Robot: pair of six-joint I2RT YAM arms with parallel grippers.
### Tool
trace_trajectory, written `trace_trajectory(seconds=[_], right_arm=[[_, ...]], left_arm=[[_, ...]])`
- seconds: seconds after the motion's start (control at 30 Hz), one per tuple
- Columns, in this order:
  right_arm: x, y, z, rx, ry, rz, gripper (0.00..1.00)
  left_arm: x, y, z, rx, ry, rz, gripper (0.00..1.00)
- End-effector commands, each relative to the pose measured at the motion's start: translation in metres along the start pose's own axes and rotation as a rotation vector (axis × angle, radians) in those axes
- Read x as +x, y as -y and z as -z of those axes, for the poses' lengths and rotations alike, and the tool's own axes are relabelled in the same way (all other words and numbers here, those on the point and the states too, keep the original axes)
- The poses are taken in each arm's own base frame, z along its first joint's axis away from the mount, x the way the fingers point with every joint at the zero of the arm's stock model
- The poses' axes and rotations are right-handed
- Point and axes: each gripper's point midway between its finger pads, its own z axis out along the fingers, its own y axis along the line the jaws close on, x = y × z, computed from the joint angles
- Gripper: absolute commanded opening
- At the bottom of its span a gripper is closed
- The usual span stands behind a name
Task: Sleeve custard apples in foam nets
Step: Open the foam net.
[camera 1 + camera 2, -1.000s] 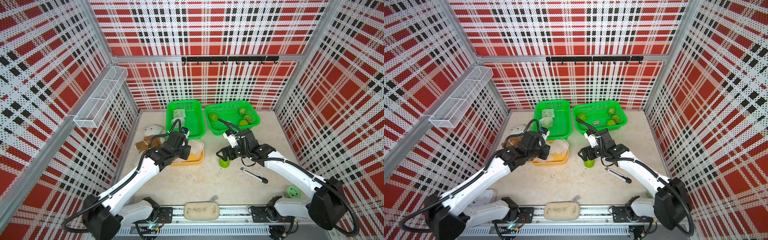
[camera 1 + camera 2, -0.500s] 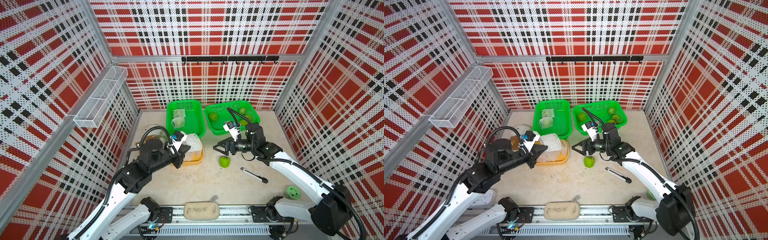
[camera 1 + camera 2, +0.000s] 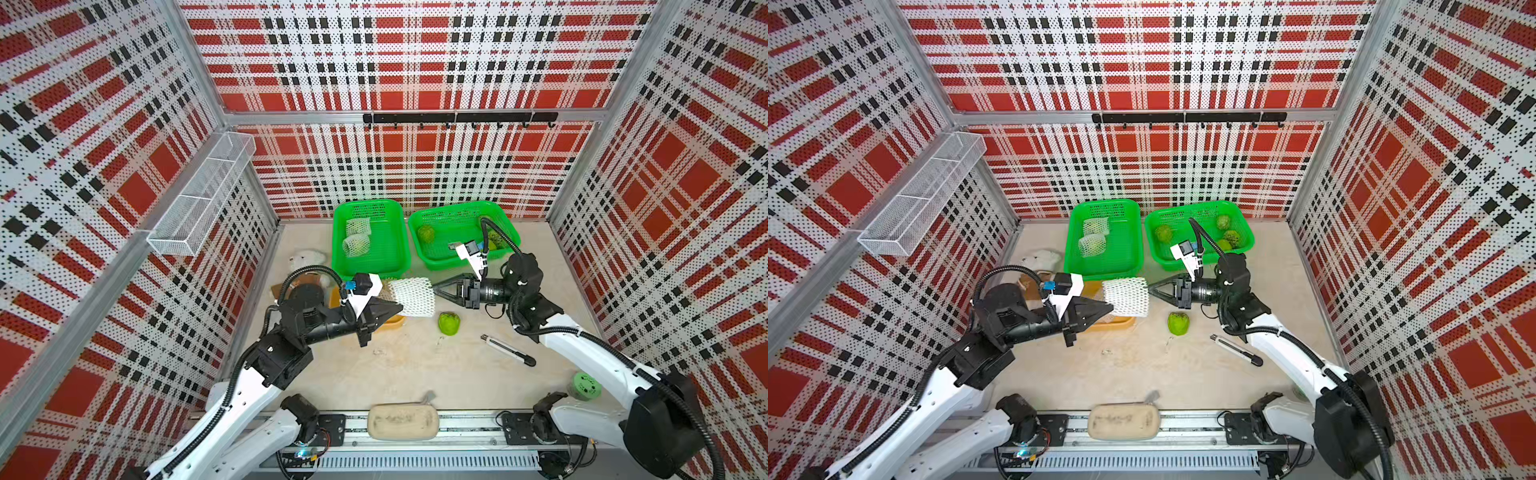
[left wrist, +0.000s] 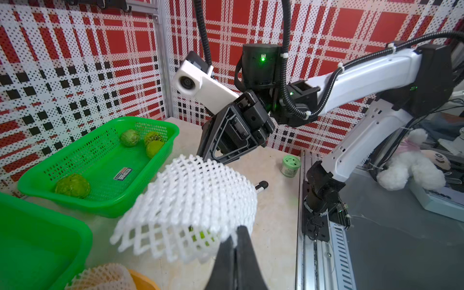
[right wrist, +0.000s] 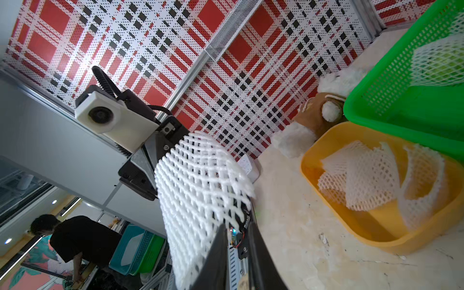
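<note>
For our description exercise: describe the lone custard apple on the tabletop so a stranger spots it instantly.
Start at the green basket of bare fruits by the back wall. In front, on the tabletop, lies one custard apple. It alone sits outside any basket, unsleeved.

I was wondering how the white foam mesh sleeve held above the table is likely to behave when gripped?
The white foam mesh sleeve probably weighs little: pinched at one edge by the left claw, it juts out without drooping. Its open diamond mesh likely squashes easily.
</note>
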Motion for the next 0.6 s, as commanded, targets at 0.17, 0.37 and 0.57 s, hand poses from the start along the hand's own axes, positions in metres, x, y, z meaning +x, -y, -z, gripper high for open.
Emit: trace_trajectory(seconds=[0.17, 0.37, 0.57], right_arm=[[-0.007, -0.037, 0.006, -0.096, 0.022, 0.1, 0.16], [-0.002, -0.061, -0.005, -0.169, -0.004, 0.147, 0.16], [-0.002, -0.071, -0.016, -0.203, -0.025, 0.168, 0.17]], left_arm=[[-0.018, 0.005, 0.007, 0.033, 0.087, -0.021, 0.0], [-0.018, 0.009, 0.007, 0.068, 0.097, -0.013, 0.0], [-0.017, 0.018, 0.01, 0.144, 0.109, 0.0, 0.0]])
